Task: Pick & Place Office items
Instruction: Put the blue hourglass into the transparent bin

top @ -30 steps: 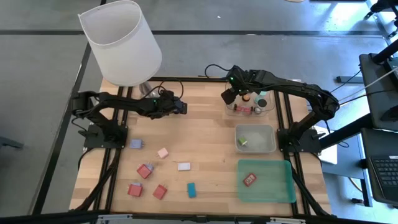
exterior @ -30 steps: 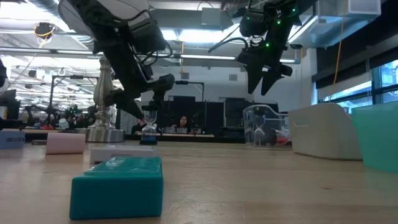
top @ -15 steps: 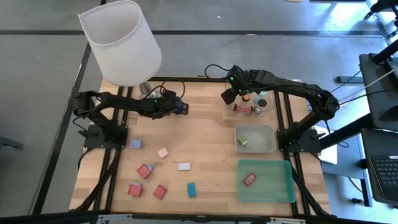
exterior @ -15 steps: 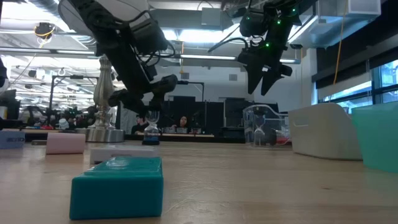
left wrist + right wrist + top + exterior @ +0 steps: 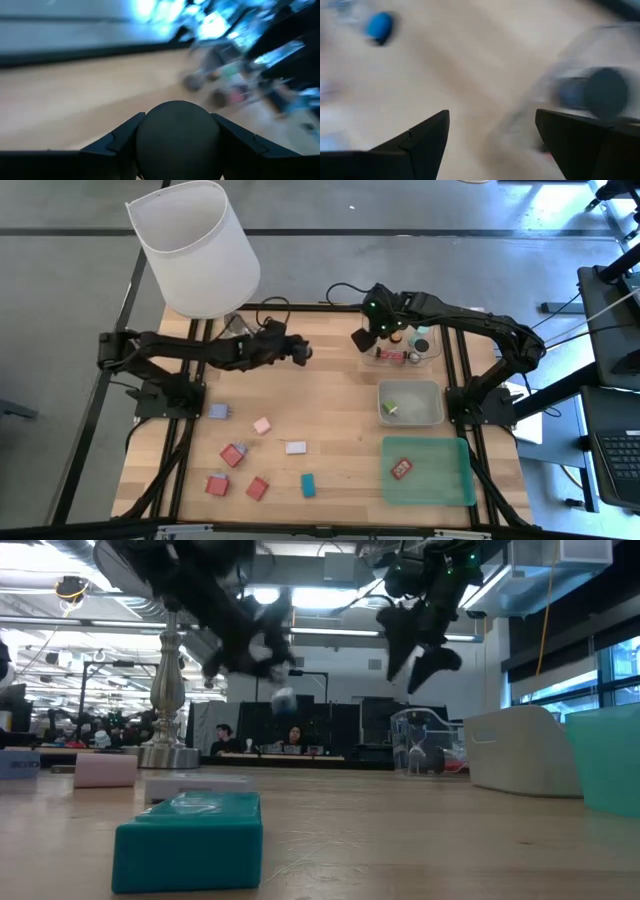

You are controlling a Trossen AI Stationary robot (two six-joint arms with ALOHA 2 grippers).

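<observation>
Up off the table [image 5: 330, 410] goes the left gripper [image 5: 299, 351], its fingers now clamped on an hourglass near the far edge; beyond, the right gripper [image 5: 362, 337], jaws parted and empty, has tilted beside the clear tray [image 5: 432, 357]

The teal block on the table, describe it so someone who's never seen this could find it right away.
On the wooden table, look along the near edge, left of the green tray. The teal block lies there, right of two red blocks; it is the only teal piece.
</observation>
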